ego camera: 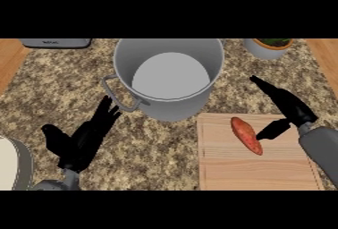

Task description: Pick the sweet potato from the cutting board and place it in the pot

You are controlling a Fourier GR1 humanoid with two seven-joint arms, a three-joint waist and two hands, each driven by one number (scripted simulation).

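Observation:
An orange sweet potato (246,135) lies on the wooden cutting board (254,167) at the lower right. My right hand (288,106) hovers just right of it, fingers straight and pointing up-left, thumb stretched down toward the potato's right side; nothing is held. The tall grey pot (168,105) stands at top centre, left of the board's upper corner, with a handle on its left side. My left hand (84,138) rests open at the lower left, fingers up, a little below the pot's handle.
A pale pot holding a green plant (267,48) stands at the top right. A grey appliance (56,43) sits at the top left edge. A white rounded object (13,163) shows at the left edge. Wooden strips border the speckled counter (158,152).

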